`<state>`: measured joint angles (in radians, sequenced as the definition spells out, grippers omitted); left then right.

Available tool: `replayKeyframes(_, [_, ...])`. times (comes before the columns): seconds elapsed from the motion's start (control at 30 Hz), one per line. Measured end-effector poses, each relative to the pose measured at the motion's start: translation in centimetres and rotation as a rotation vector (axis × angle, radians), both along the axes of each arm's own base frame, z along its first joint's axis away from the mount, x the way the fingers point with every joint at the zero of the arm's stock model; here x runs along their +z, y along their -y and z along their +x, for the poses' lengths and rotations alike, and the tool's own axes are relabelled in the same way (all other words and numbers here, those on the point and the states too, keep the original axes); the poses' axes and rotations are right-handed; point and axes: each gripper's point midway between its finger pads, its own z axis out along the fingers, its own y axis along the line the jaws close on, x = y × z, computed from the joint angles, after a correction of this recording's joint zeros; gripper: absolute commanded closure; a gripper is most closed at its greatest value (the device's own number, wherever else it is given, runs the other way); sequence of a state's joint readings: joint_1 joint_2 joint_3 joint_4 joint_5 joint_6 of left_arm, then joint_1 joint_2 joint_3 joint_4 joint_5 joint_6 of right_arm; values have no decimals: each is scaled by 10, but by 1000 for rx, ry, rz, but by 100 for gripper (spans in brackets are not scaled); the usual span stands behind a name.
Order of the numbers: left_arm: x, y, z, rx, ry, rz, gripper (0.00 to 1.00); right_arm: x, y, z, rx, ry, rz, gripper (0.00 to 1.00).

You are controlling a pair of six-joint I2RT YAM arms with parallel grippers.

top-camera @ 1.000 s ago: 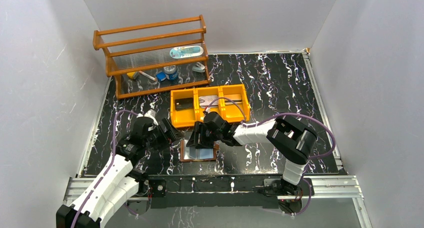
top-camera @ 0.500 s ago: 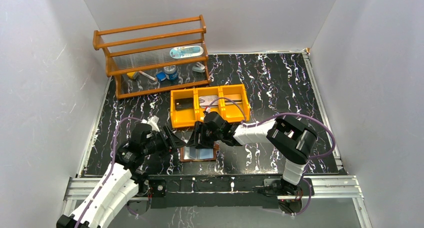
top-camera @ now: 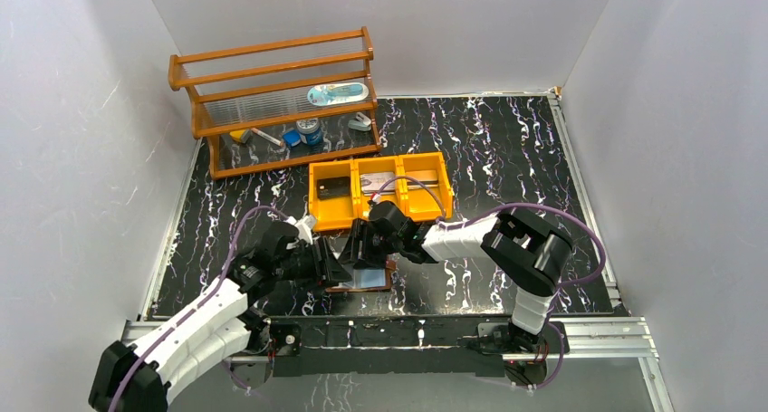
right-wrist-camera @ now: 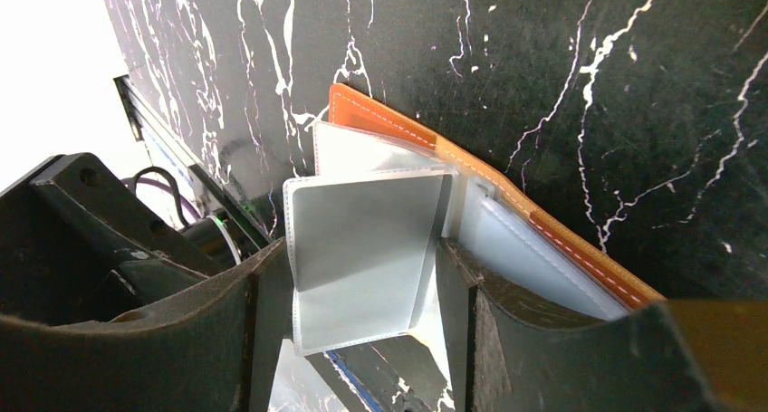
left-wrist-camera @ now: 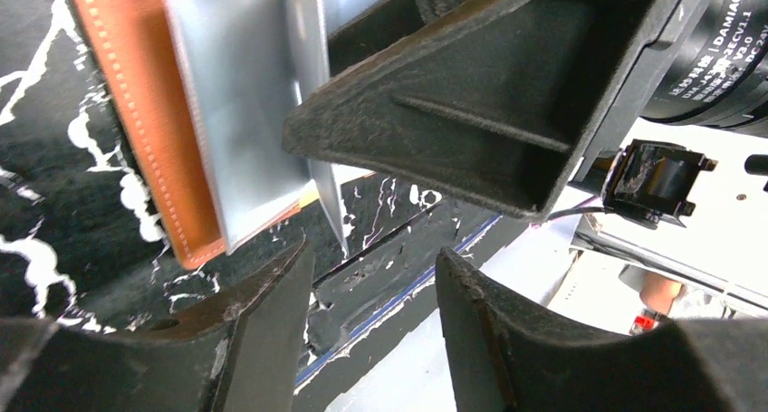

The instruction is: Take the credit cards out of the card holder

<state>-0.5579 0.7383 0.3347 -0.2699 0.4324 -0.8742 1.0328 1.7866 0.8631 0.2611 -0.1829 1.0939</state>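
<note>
Card holder (left-wrist-camera: 127,95) lay open; no card out yet, we judged. Left jaws part-open, empty; right jaws straddled raised sleeve (right-wrist-camera: 367,258), grip unclear.

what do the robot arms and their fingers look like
Left arm and right arm have white shells and black joints. A purple cable loops along each. Black, wedge-shaped ribbed fingers; the right wrist motor reads DAMIAO.

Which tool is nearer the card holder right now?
Right. The right tool is on the card holder, with its raised sleeve between its part-open fingers. The left tool sits open just beside the holder's edge on the left arm's side.
</note>
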Motion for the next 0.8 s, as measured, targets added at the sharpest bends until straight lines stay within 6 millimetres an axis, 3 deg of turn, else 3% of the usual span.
replayKeyframes(0.33, [-6, 19, 16, -55, 66, -29, 62, 0, 0, 0, -4, -5, 1, 33])
replayKeyframes(0.53, [-22, 19, 14, -60, 58, -21, 69, 0, 0, 1, -4, -7, 2, 33])
replayKeyframes(0.8, [-20, 19, 18, -48, 84, -31, 75, 0, 0, 0, -5, -7, 4, 32])
